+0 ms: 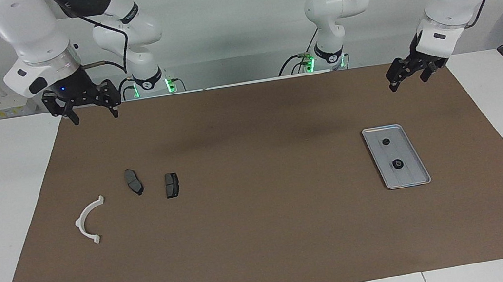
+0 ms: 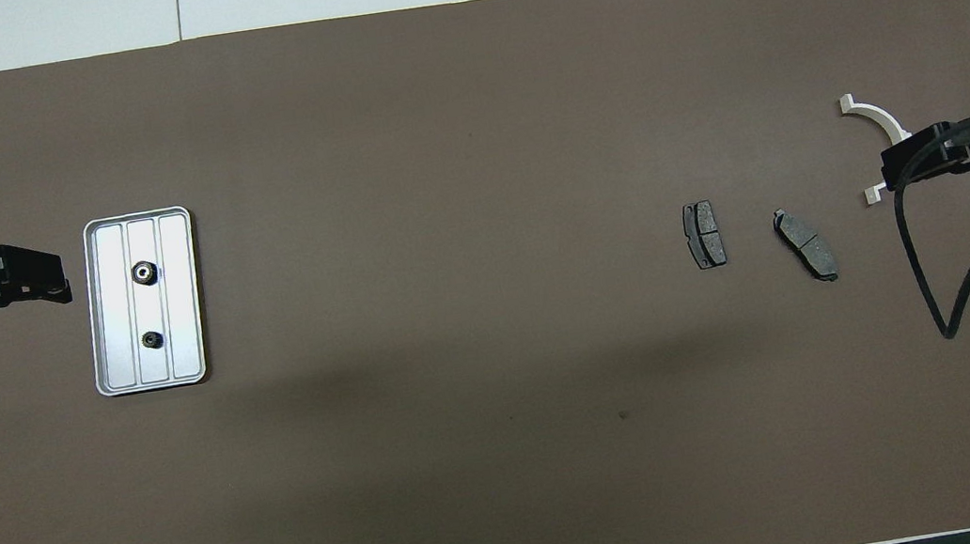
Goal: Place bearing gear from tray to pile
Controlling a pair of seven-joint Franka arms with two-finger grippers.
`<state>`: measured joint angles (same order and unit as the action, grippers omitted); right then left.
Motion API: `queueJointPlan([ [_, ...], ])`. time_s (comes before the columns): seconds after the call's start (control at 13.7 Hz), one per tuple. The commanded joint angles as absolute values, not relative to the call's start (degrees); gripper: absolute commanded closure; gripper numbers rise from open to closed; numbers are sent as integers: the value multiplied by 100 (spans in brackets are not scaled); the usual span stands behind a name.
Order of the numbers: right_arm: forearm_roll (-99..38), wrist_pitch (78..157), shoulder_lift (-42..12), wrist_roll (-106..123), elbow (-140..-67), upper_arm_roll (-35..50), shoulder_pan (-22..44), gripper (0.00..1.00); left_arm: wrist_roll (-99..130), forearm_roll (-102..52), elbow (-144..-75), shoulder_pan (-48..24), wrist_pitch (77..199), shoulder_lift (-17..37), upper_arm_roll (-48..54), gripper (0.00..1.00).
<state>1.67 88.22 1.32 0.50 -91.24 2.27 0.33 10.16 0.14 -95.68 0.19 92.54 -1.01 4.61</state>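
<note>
Two gears: both lie in the tray, a larger bearing gear and a smaller dark gear, in line along its middle channel; the larger is farther from the robots.
Tray axis: in the overhead view its long sides run 12 to 6 o'clock, ridges the same way; in the facing view it leans slightly, about 11 to 5.
Gear pose: each lies flat, hole up; no clear heading.
Pile: white arc and two dark pads, toward the right arm's end of the table, well apart from the tray.
Arc: in the overhead view it bulges toward 3 o'clock.
Open room: bare brown mat between tray and pile; the tray sits well inside the mat's edges.
Left gripper: raised over the mat at the tray's end, fingers apart, holding nothing.
Right gripper: raised over the mat's edge at the pile's end, fingers apart, holding nothing.
</note>
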Motion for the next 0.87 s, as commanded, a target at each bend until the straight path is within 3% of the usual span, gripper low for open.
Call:
queueJointPlan([
  [0.0, 0, 8903, 202, -26, -9211, 264, -44, 0, 958, 9, -9527, -44, 9211, -105, 422, 0],
  [0.8, 0, 8895, 202, -26, -9211, 264, -44, 0, 879, 35, -9624, -9, 9447, -70, 343, 0],
])
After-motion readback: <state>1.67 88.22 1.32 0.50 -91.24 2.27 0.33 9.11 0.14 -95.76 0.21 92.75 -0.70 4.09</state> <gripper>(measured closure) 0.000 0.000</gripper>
